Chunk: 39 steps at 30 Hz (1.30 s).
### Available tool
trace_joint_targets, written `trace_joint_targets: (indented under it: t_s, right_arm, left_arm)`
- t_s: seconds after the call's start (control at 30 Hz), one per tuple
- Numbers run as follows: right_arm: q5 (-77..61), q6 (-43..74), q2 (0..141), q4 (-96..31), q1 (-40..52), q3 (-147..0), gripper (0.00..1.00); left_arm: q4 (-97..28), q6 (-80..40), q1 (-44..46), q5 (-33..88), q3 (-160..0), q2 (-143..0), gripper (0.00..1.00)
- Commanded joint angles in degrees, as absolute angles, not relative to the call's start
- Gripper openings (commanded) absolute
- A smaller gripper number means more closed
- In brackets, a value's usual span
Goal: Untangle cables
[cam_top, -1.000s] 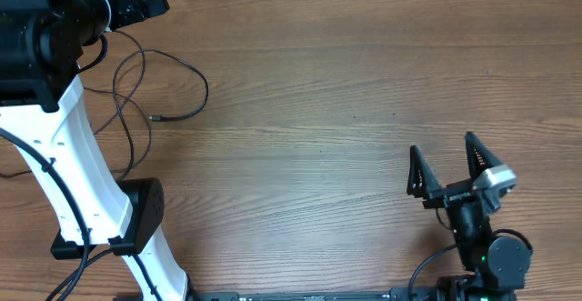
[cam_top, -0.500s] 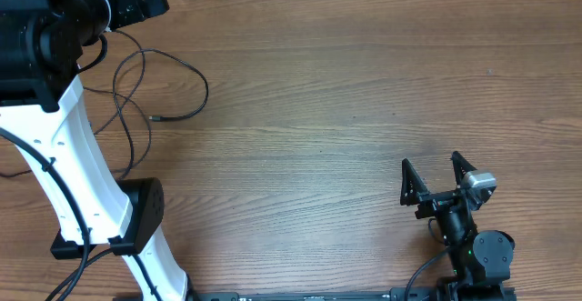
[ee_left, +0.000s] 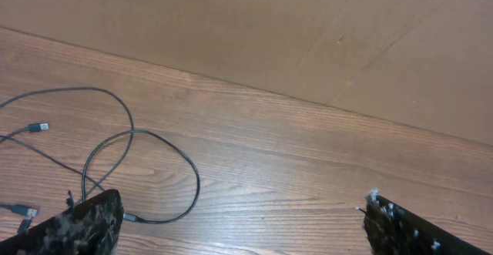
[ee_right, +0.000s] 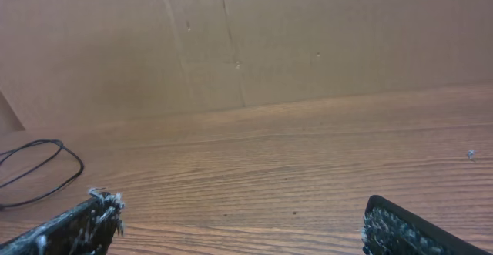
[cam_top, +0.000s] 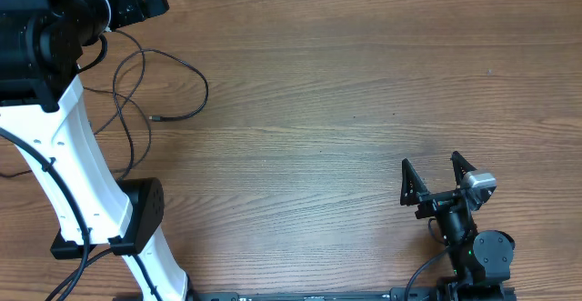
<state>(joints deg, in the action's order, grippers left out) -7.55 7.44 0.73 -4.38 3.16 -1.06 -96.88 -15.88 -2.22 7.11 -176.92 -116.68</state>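
Evidently the thin black flexible cables (cam_top: 205,87) lie in loose crossing loops at the left of the wood-grain desk (cam_top: 346,83), below the spread, empty left claw (ee_left: 243,201), seemingly poised to pick a strand, while the right claw (cam_top: 432,162), equally spread and empty, sits parked well apart.

We see the cables (cam_top: 205,90) as thin black cords lying loose and flat on the wooden desk (cam_top: 364,83), toward its far left side, not wound into a bundle. From overhead they make a few wide, open loops that overlap and cross one another, and their left part is hidden. One strand curls round and ends in a small plug (cam_top: 153,117). From the left wrist we make out a silvery plug end (ee_left: 38,127) lying apart from the loops.
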Motion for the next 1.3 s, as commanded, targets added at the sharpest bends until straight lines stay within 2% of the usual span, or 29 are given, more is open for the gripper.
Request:
trace_joint_targets:
  t_s: [0.0,0.37,0.53,0.57,0.77,1.0,1.27]
  right_arm:
    - [-7.70,7.40,0.23,-4.12,3.64,-0.47,1.00]
    - [-7.70,7.40,0.23,-4.14,3.64,-0.45,1.00]
    - [-7.70,7.40,0.23,-4.14,3.64,-0.45,1.00]
    - [-7.70,7.40,0.23,-4.12,3.64,-0.45,1.00]
    - [-7.68,7.40,0.23,-4.14,3.64,-0.45,1.00]
    - [-7.70,7.40,0.23,-4.12,3.64,-0.47,1.00]
    - [-7.70,7.40,0.23,-4.12,3.64,-0.45,1.00]
  left_arm:
    - [-96.77,-14.79,-1.89,7.29,-176.99,-116.88,0.99]
    - [-96.79,-14.76,-1.83,7.11,-176.44,-117.49,1.00]
    - [-96.18,-11.90,-1.85,6.92,-166.95,-115.63,0.99]
    - [-92.73,-11.70,-1.85,6.94,-157.32,-111.59,1.00]
    - [-76.20,-11.05,-1.83,7.03,-128.57,-96.64,1.00]
    - [-47.33,-2.94,-1.89,7.03,-85.65,-70.72,0.99]
    - [-17.30,0.30,-1.96,6.76,-47.44,-49.60,1.00]
